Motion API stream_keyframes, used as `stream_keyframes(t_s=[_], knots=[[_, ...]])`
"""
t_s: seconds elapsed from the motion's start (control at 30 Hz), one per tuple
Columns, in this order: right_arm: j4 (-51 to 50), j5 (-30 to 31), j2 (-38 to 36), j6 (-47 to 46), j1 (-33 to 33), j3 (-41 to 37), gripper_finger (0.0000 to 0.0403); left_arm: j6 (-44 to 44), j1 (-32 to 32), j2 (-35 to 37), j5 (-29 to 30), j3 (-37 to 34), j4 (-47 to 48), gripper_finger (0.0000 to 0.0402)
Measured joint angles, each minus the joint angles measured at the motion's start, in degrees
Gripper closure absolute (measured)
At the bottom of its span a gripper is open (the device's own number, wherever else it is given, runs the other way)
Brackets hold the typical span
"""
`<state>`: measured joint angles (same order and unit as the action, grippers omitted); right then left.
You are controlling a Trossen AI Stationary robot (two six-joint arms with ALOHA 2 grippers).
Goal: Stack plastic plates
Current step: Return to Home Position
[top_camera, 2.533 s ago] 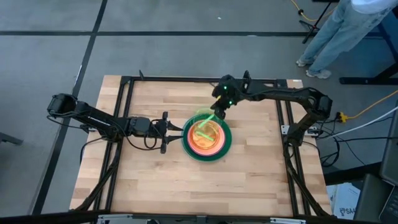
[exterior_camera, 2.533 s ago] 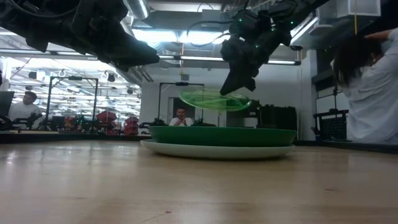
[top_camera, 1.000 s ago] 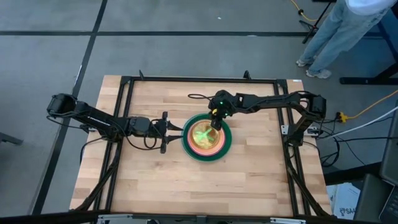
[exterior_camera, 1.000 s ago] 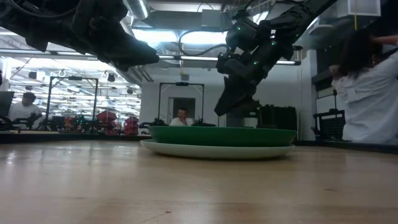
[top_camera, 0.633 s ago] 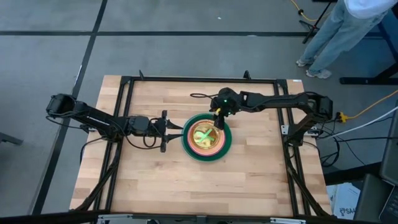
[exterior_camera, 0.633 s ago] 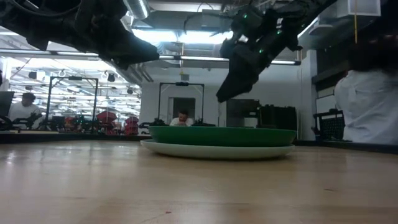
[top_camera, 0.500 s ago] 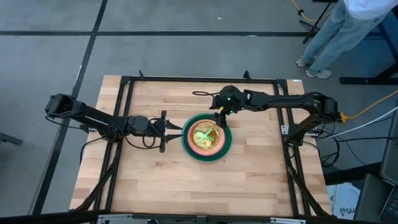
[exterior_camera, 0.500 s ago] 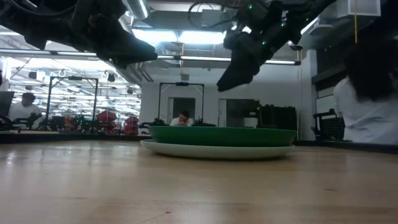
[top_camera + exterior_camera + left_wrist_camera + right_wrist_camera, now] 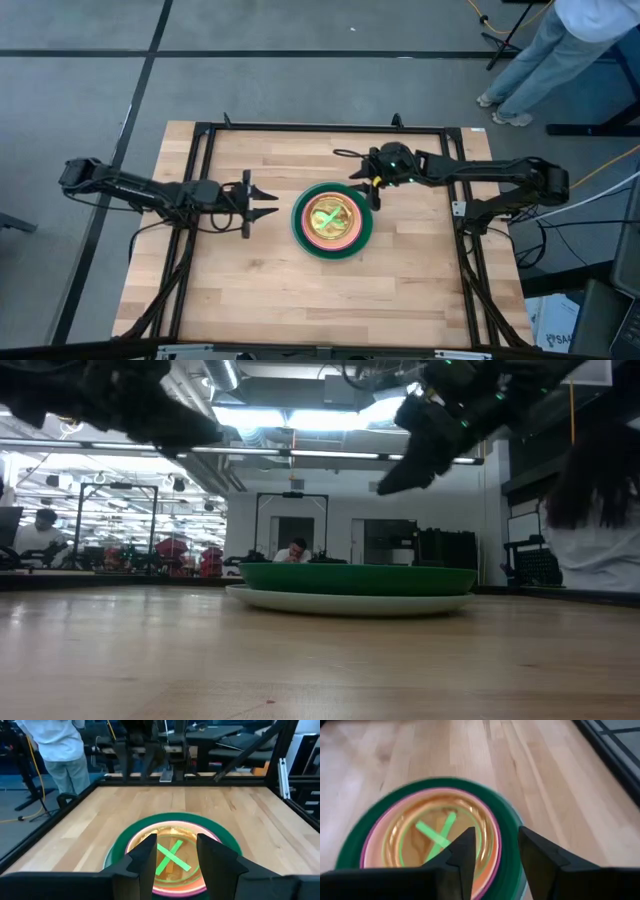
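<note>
1. Both of my claws were empty at this point. My left claw [image 9: 268,201] hung over the table [image 9: 250,290] near the left side of the stack, apart from it. Its fingers were spread and aimed toward the stack.
2. My right claw [image 9: 368,190] hung just past the stack's far right rim. The low view showed it raised well clear of the plates. Its fingers were likewise spread, with nothing between them.
3. The stack of plates [image 9: 332,218] sat near the middle of the table. The dark green plate [image 9: 361,236] formed the broad outer ring seen from above. The low view showed a light blue plate [image 9: 350,602] beneath it, flat on the table. Smaller pink-rimmed and orange plates nested inside, and a green cross [image 9: 172,856] showed at the centre.
4. I saw no plate outside the stack in any view, so I judged the stacking complete.
5. The step in hand was, by my reading, returning both arms to rest.
6. The next move called for no grasp. Each arm needed to draw back toward its own side. The right claw sat closest to the stack, so it needed to keep its height and not catch the dark green rim.
</note>
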<state>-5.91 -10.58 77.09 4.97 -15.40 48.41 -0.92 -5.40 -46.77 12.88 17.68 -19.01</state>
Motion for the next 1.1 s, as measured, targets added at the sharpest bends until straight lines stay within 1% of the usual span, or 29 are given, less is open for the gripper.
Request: stream_keyframes(t_s=[0.13,0.23,0.3,0.37,0.5,0.6,0.67,0.9,1.1], knots=[[5.77,-0.54,-3.15,-0.93,0.00,-6.87,0.0288,-0.60,0.90,5.81,0.00,-4.84,-0.05,0.0269],[10.44,-0.56,-6.17,-1.61,0.00,-11.50,0.0308,-2.82,2.04,10.26,-0.22,-8.90,-0.21,0.0269],[14.11,-0.53,-8.03,-2.06,0.00,-14.35,0.0319,-4.71,2.42,12.84,-1.38,-11.13,-0.24,0.0269],[18.69,0.24,-9.79,-4.04,0.00,-17.29,0.0328,-5.36,2.40,14.93,-3.35,-13.01,-0.18,0.0269],[23.22,2.45,-13.99,-4.79,-0.02,-22.83,0.0343,-7.07,2.36,17.85,-3.36,-15.63,-0.14,0.0274],[24.69,5.01,-18.14,-5.09,0.00,-26.63,0.0352,-7.42,2.35,20.28,-3.38,-16.87,0.15,0.0293],[25.95,5.56,-21.03,-5.79,0.00,-29.23,0.0357,-7.54,2.35,21.65,-3.36,-17.25,0.92,0.0311],[26.90,5.50,-31.48,-7.46,-0.02,-36.53,0.0372,-7.55,2.35,25.31,-3.36,-17.25,4.76,0.0368],[27.25,5.48,-40.63,-8.39,-0.02,-42.02,0.0389,-6.34,2.35,28.14,-3.32,-17.25,5.69,0.0396]])
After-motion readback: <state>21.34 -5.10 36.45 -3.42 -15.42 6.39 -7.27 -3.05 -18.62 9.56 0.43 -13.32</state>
